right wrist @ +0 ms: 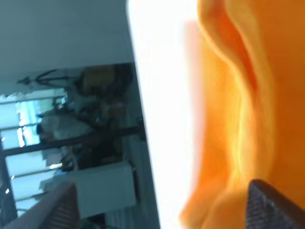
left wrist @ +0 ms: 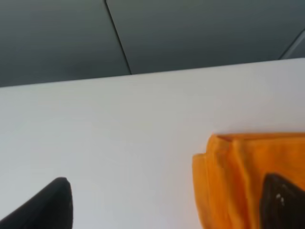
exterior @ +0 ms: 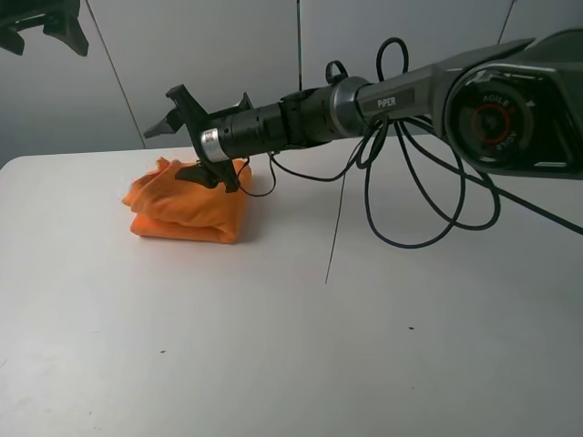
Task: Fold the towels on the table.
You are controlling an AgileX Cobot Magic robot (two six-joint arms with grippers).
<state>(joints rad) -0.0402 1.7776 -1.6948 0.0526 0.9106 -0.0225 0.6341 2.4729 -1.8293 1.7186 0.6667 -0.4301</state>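
Observation:
The orange towel [exterior: 187, 208] lies folded in a thick bundle on the white table [exterior: 301, 346], at the back left. My right arm reaches across to it. My right gripper [exterior: 166, 153] is turned on its side and open, with its lower finger above the towel's top and its upper finger in the air. The right wrist view shows the towel [right wrist: 238, 119] close up beyond the spread fingers of the right gripper [right wrist: 162, 210]. My left gripper [exterior: 41, 27] hangs high at the top left, open and empty. Its wrist view shows the towel's folded edge [left wrist: 233, 176].
Black cables [exterior: 410, 182] hang in loops from the right arm over the middle of the table. A wall stands behind the table's far edge [exterior: 82, 157]. A thin dark line [exterior: 335, 228] runs from the cables partway over the tabletop.

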